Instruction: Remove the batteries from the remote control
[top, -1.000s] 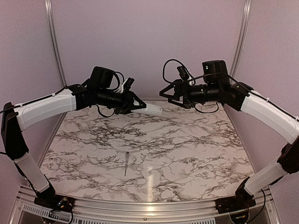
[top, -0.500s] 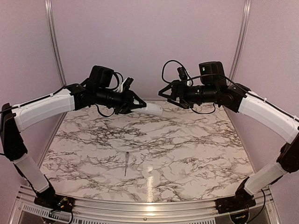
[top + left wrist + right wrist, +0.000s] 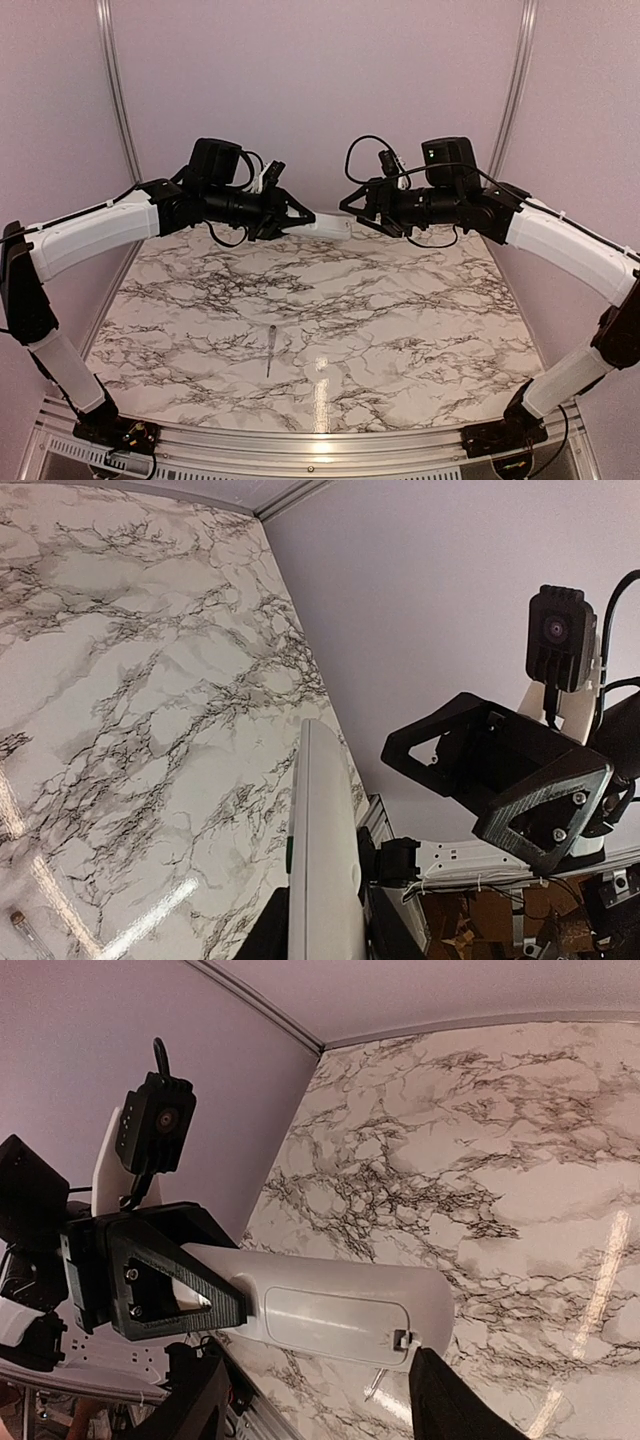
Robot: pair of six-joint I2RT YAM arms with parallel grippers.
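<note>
Mid-air over the marble table [image 3: 430,330], my two arms meet near the back wall. The left gripper [image 3: 297,222] is clamped tight on one end of the remote control [image 3: 328,226]. It holds the slim white bar roughly level, well above the tabletop, with the free end pointing toward the right arm.

The right gripper [image 3: 356,210] faces that free end with its jaws spread wide and nothing held between them. In the right wrist view, the remote lies crosswise in front of the camera, with its battery cover [image 3: 330,1316] turned toward the lens and closed flush with the body. One dark fingertip [image 3: 440,1400] of the right claw sits just below the small catch [image 3: 401,1340] at the cover's edge. I cannot tell from here whether it is touching the plastic. The other finger stands well off to the far side of the frame.

In the left wrist view, the remote runs straight up out of the grip, edge-on, with the open right claw hanging off to its right.

Down on the table, near the front and well apart from both arms, lies a thin pale pen-like tool [image 3: 270,350].
</note>
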